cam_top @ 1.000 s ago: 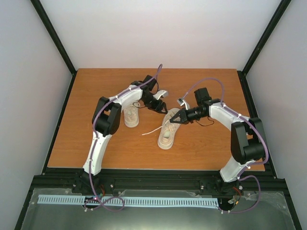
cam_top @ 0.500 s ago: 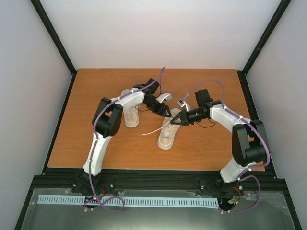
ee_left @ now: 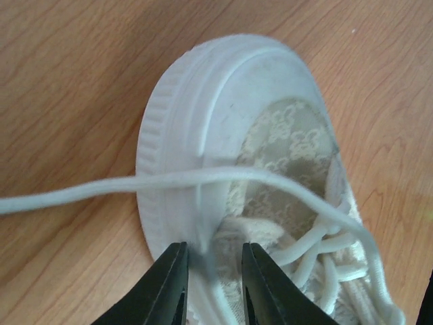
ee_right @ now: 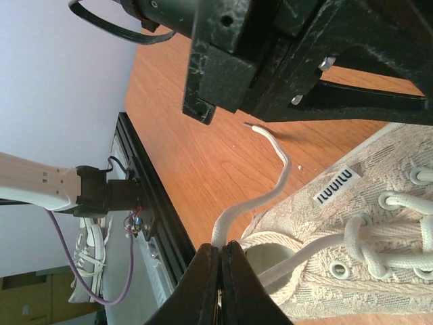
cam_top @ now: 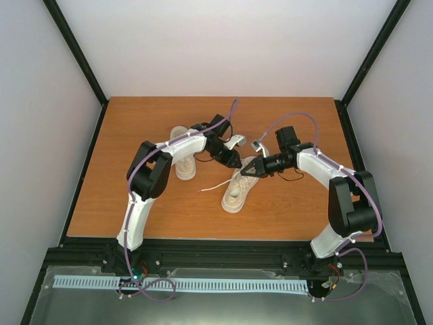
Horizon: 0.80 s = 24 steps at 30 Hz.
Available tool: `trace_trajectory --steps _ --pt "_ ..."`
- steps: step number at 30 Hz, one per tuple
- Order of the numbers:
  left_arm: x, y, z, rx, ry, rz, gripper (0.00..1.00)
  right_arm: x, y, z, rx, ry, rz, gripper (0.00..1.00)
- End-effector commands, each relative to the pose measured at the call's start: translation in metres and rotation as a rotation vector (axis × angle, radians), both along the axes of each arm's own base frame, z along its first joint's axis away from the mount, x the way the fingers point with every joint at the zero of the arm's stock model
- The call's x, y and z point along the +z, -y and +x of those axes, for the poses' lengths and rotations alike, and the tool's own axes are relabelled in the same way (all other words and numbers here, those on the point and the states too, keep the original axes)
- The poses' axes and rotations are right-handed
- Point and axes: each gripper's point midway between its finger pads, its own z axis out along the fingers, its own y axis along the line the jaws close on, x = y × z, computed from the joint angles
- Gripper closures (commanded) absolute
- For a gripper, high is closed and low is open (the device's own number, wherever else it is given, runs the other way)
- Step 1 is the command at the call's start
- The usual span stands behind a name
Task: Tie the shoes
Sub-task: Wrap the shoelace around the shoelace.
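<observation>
Two cream shoes lie on the wooden table. The left one [cam_top: 181, 166] is partly hidden under my left arm. Both grippers meet over the right shoe [cam_top: 235, 191]. My left gripper [cam_top: 234, 162] hangs over that shoe's lacing [ee_left: 325, 271], facing the toe cap [ee_left: 223, 81]. Its jaws stand narrowly apart around a blurred lace strand [ee_left: 206, 254]. Another lace [ee_left: 101, 191] runs across the toe. My right gripper [ee_right: 220, 252] is shut on a white lace [ee_right: 270, 189] beside the shoe's heel opening [ee_right: 267, 254]. The free lace end [cam_top: 213, 185] trails left.
The left arm's black wrist body [ee_right: 284, 47] hangs close above the right gripper. A black frame rail [cam_top: 216, 247] borders the table's near edge, and white walls close in the other sides. Bare wood [cam_top: 122, 196] lies at the left front.
My left gripper came rightward over the right shoe beside the right gripper, and its jaws narrowed. The right gripper held its lace and barely moved.
</observation>
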Motion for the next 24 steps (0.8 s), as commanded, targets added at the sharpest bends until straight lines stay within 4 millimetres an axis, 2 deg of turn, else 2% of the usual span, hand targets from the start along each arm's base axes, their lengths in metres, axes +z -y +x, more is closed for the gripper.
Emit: trace_trajectory --steps 1,3,5,6,11,17,21,24 --pt "0.002 -0.006 -0.007 0.079 -0.043 0.021 0.75 0.008 -0.001 -0.002 0.0 0.026 0.008 0.97" --pt "0.0 -0.007 -0.009 0.097 -0.064 0.025 0.72 0.008 -0.001 -0.003 -0.001 0.025 0.009 0.97" --pt "-0.003 -0.006 -0.012 0.107 -0.087 0.029 0.59 0.007 -0.001 -0.003 0.0 0.021 0.011 0.97" --pt "-0.004 -0.005 -0.013 0.113 -0.096 0.031 0.55 0.007 -0.001 -0.003 -0.001 0.021 0.011 0.97" --pt "-0.005 0.004 -0.009 0.142 -0.119 0.017 0.46 0.005 -0.001 -0.004 -0.004 0.015 0.01 0.97" --pt "-0.009 0.017 0.003 0.157 -0.098 0.026 0.42 0.004 -0.001 -0.004 -0.001 0.009 0.011 0.97" --pt "-0.017 0.018 0.012 0.181 -0.085 0.051 0.42 0.004 -0.001 -0.003 0.0 0.009 0.01 0.97" --pt "-0.02 0.019 0.013 0.182 -0.076 0.056 0.46 0.003 -0.001 -0.003 -0.001 0.006 0.007 0.97"
